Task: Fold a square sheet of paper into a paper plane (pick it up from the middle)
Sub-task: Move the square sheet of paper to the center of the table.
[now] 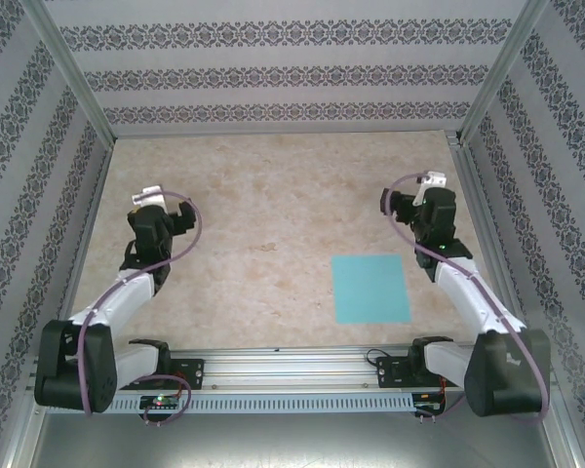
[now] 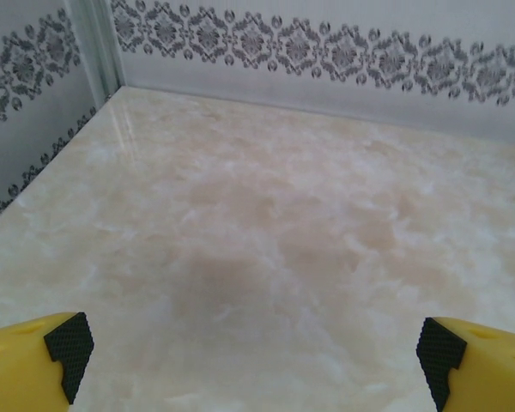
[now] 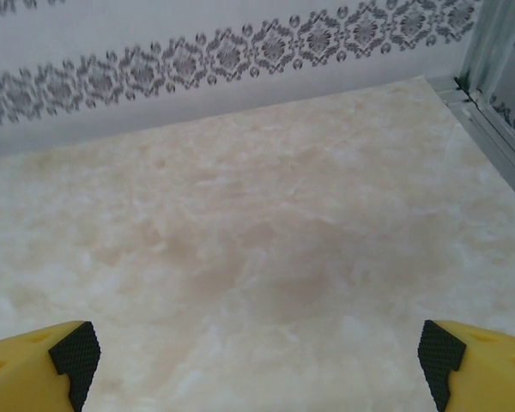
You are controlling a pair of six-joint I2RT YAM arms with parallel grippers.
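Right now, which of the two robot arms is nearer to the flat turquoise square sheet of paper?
The right arm: the flat turquoise square sheet of paper lies just beside its white forearm, while the left arm stands far from it.

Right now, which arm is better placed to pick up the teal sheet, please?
Right arm, likely: the square sheet of paper lies flat beside it, nearer the open right gripper than the open left gripper.
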